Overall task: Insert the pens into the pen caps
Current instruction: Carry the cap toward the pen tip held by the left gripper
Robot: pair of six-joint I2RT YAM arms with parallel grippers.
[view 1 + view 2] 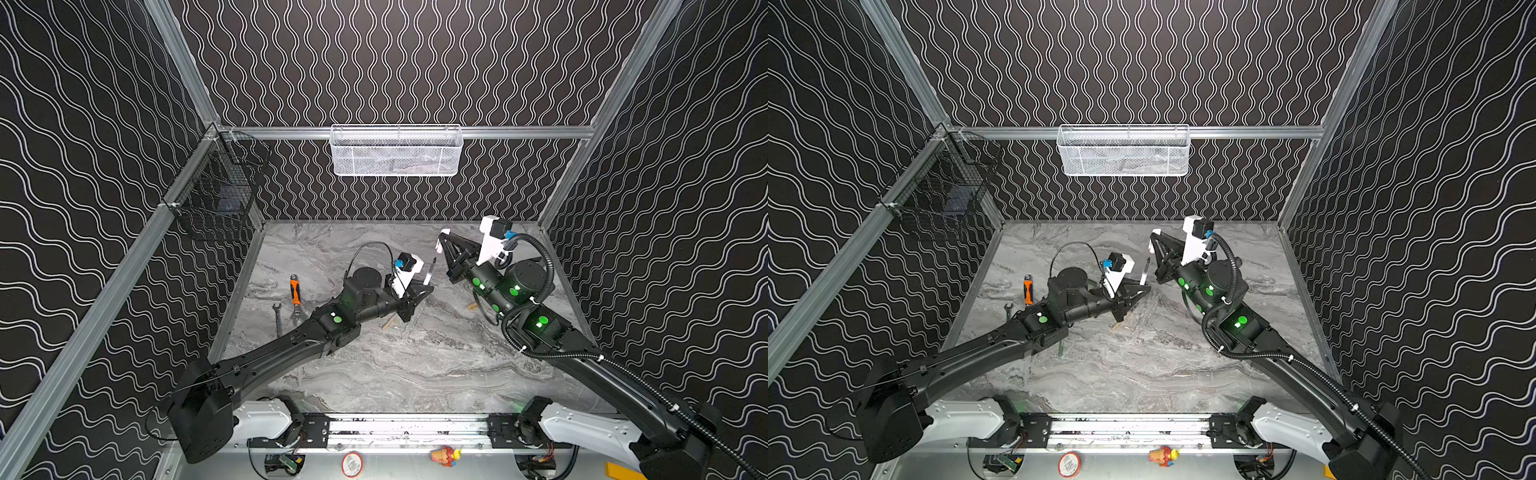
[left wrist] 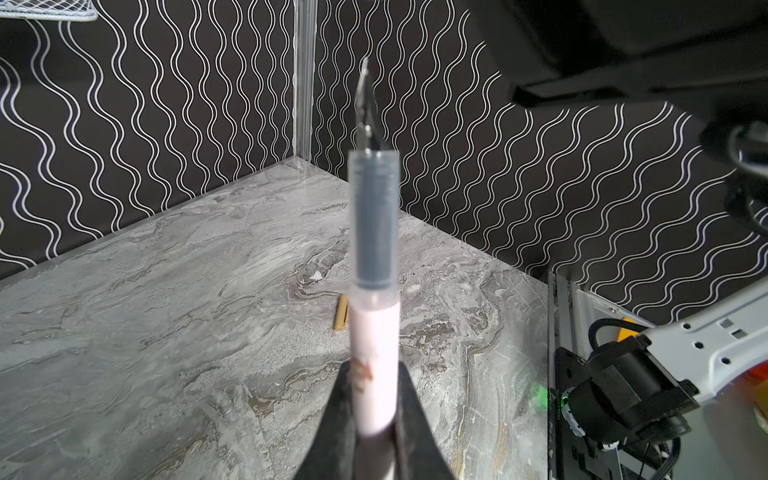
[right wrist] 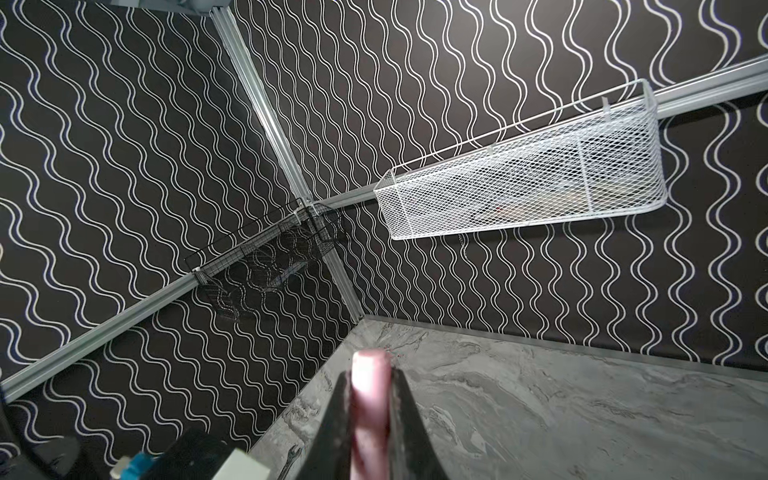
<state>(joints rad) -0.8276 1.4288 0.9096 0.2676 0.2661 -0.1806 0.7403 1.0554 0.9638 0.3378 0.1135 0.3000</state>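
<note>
Pink pen [image 1: 430,272] and pink cap [image 1: 439,249] are both held in the air over the far middle of the tabletop [image 1: 415,365]. They're near each other but apart, so this reads as the line-up step before the push.

Tabletop: marble-look, w/ other bits lying flat on it.
- An orange-handled tool [image 1: 295,291] and a wrench [image 1: 277,318] lie on the left side.
- A tan piece [image 1: 390,322] sits partly under the left hand; pen or cap, can't tell.
- A tan cap [image 1: 472,306] lies by the right arm.
- The remaining pens and caps are hidden or too small to make out.

Left hand [image 1: 428,287]: clenched on the pen's pink barrel, low down. That's prob. so the grey grip section and nib stay clear and the cap can slide on w/o meeting the fingers [image 2: 332,436]. In the left wrist view the pen runs straight out between them, nib away from the hand. Centred like that, its axis follows the hand's pose.

Right hand [image 1: 441,240]: clenched on the cap, higher and further back than the pen, held roughly level. In the right wrist view the cap is pinched across its sides w/ one end poking past the fingers. Can't tell whether that's the open end.

Pen: nearly upright, nib up, aimed roughly at the cap.

Cap: just above and beyond the nib, w/ a small gap between.

Next move prob. needs both axes matched before the gap is closed. W/ a slim nib and a narrow mouth, a skewed approach could jam the pen or bend the nib.
</note>
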